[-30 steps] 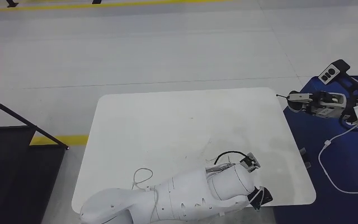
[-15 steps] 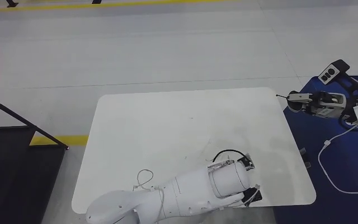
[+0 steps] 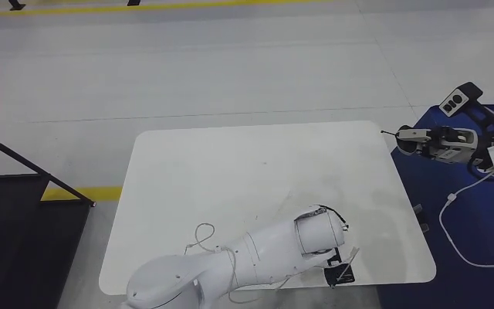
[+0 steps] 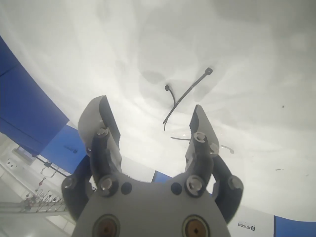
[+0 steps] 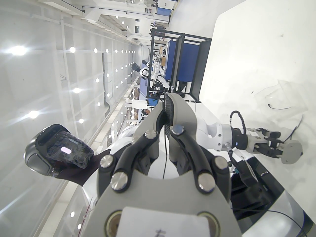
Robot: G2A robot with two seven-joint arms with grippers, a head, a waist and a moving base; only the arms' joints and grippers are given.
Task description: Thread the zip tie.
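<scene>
Worktop [image 3: 231, 178] white. Left end effector [image 4: 149, 102] spread wide, hovering over two crossed black zip ties [image 4: 188, 91] lying flat near the worktop's front right corner. Right end effector [image 5: 167, 97] pressed together, pinching a thin black strand [image 5: 164, 164].
</scene>
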